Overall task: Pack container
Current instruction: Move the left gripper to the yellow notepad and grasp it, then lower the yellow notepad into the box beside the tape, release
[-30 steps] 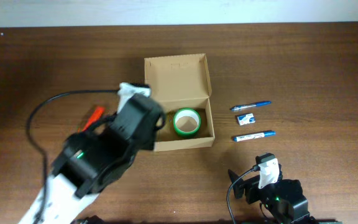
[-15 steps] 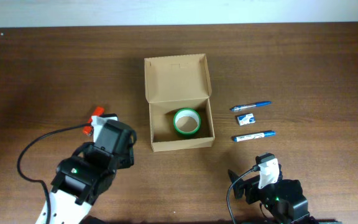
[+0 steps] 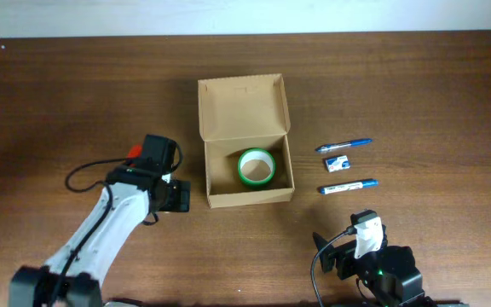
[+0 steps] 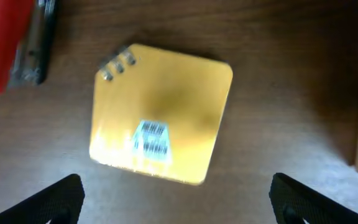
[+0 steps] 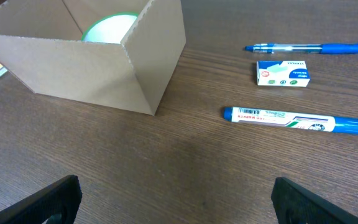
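**Wooden table (image 3: 416, 102): left gripper over the yellow pad**

Left gripper (image 4: 178, 202) hangs wide open and empty above a yellow note pad (image 4: 160, 112). I would lower it straight down, straddle the pad's edges squarely, and avoid the red stapler (image 4: 8, 43) just beside it. The box (image 3: 250, 198) stands open just to the right.

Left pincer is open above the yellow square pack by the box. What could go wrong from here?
The yellow square pack lies flat and skewed to the left pincer, so a close may catch its corners and twist it. The red tool sits close by its corner and could get knocked. The green tape roll already fills part of the container, so a drop onto it may land tilted.
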Robot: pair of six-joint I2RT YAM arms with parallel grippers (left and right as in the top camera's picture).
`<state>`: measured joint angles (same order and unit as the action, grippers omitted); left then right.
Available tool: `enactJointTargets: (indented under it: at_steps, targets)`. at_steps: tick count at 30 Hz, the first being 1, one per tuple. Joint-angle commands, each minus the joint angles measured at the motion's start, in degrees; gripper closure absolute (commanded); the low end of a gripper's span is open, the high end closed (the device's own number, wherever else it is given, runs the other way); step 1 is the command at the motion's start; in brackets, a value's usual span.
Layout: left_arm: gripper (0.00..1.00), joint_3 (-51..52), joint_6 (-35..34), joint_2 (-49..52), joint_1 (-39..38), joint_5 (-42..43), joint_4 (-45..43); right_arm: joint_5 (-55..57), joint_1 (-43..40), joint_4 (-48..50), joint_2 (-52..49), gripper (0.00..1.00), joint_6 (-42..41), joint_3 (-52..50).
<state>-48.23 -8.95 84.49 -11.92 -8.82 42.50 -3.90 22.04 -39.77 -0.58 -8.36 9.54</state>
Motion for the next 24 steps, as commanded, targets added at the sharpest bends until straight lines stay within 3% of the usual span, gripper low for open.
enactJointTargets:
  at_steps: [1, 6, 20, 21, 24]
  targets:
    - [0.05, 0.4, 3.3, 2.9, 1.9, 1.2, -2.4, 0.1, -0.3, 0.1, 0.4, 0.01, 0.4, -0.3]
    - [0.06, 0.4, 9.3, 6.8, 8.4, 10.0, -6.9, 0.1, -0.3, 0.1, 0.4, 0.01, 0.4, -0.3]
    - [0.07, 0.4, 11.2, 12.2, 8.6, 8.4, -10.0, 0.0, -0.3, 0.1, 0.4, 0.01, 0.4, -0.3]
    - [0.09, 0.4, 11.2, 12.2, 8.6, 8.4, -10.0, 0.1, -0.3, 0.1, 0.4, 0.01, 0.4, -0.3]
    - [0.31, 0.4, 11.2, 12.2, 8.6, 7.5, -10.0, 0.1, -0.3, 0.1, 0.4, 0.01, 0.4, -0.3]
